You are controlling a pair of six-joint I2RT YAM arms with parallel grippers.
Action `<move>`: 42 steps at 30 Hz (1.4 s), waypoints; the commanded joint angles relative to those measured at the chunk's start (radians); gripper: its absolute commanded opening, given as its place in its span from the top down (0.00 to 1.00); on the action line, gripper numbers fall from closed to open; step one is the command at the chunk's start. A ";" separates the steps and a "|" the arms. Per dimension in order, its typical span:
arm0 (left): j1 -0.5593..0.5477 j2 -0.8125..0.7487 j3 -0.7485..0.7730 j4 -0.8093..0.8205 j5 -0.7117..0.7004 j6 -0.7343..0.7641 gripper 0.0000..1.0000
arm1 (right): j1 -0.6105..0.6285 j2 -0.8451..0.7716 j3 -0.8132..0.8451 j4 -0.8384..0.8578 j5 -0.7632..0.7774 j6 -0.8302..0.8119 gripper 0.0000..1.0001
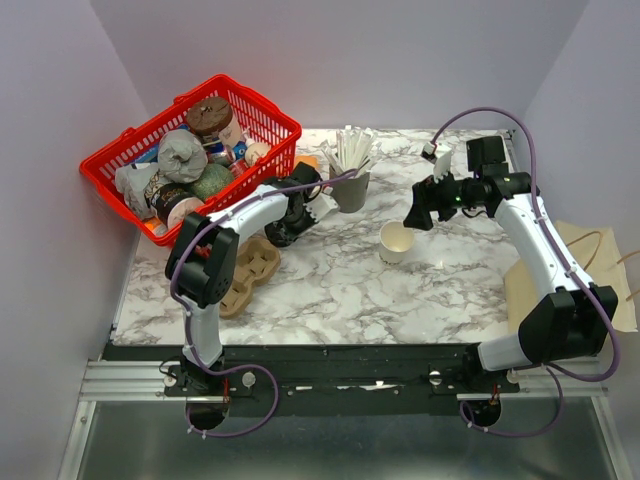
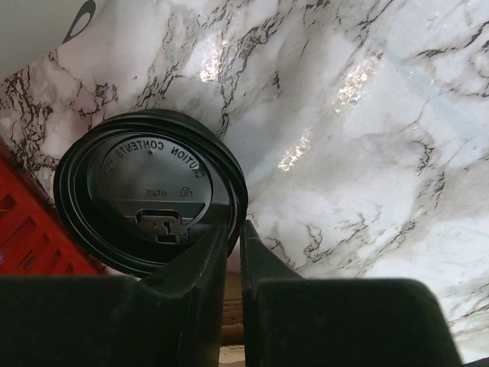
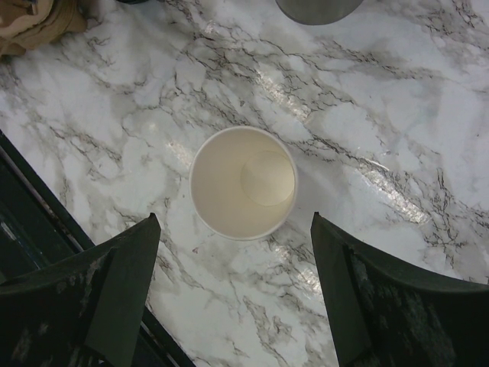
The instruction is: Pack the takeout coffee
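Note:
The coffee cup [image 1: 396, 242], a small cream-white paper cup, stands upright on the marble table with its mouth open. In the right wrist view the cup [image 3: 243, 182] lies just ahead of my right gripper [image 3: 234, 222], whose fingers are spread wide on either side, not touching it. From above, the right gripper [image 1: 415, 215] hovers just right of the cup. A round black plastic lid [image 2: 137, 176] hangs over the table with its rim pinched between the nearly closed fingers of my left gripper [image 2: 235, 225]. That left gripper [image 1: 290, 225] is by the basket's right corner.
A red basket [image 1: 262, 112] full of packed items stands at the back left. A grey cup of white sticks [image 1: 350, 185] is behind the paper cup. A brown cardboard cup carrier [image 1: 250, 270] lies under the left arm. Brown paper [image 1: 585, 265] lies at the right edge.

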 commanded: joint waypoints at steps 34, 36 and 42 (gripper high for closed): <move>0.014 -0.031 0.208 -0.193 0.084 -0.020 1.00 | 0.002 0.017 0.054 0.002 -0.008 -0.005 0.11; 0.014 -0.057 0.234 -0.218 0.126 -0.022 1.00 | 0.002 0.012 0.057 -0.008 -0.013 -0.015 0.11; 0.014 -0.127 0.262 -0.287 0.348 -0.031 1.00 | 0.000 0.005 0.061 -0.056 -0.053 -0.091 0.12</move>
